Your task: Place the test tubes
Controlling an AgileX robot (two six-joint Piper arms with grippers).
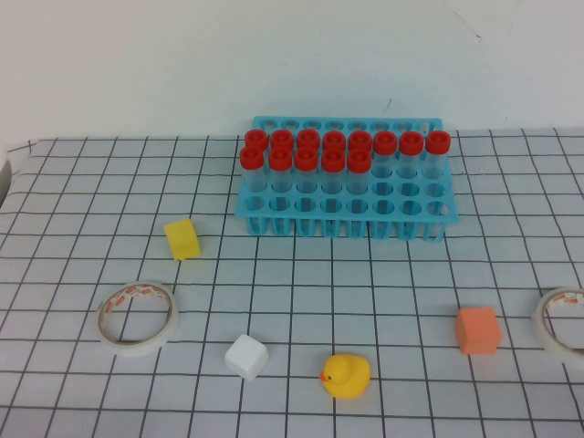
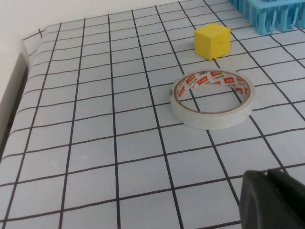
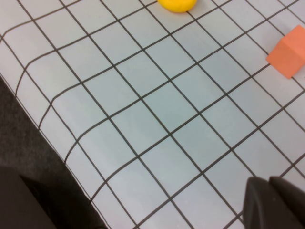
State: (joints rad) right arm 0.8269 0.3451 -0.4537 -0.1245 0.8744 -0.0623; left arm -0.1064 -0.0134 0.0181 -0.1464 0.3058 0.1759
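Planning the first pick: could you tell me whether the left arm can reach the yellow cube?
Probably yes: the left gripper, shut, hangs over the table's near left, with only the flat tape roll between it and the yellow cube. The right gripper, shut, is near right.

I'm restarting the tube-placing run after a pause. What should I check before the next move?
1. Blue rack upright on the table: ok.
2. Test tubes seated upright in two rows: ok.
3. Free holes in front of them: ok.
4. Loose tube to pick up: not ok, none in view.
5. Left end effector shut, empty, over the table beside the tape roll: ok.
6. Right end effector shut, empty, over the table's near edge, near the orange cube: ok.
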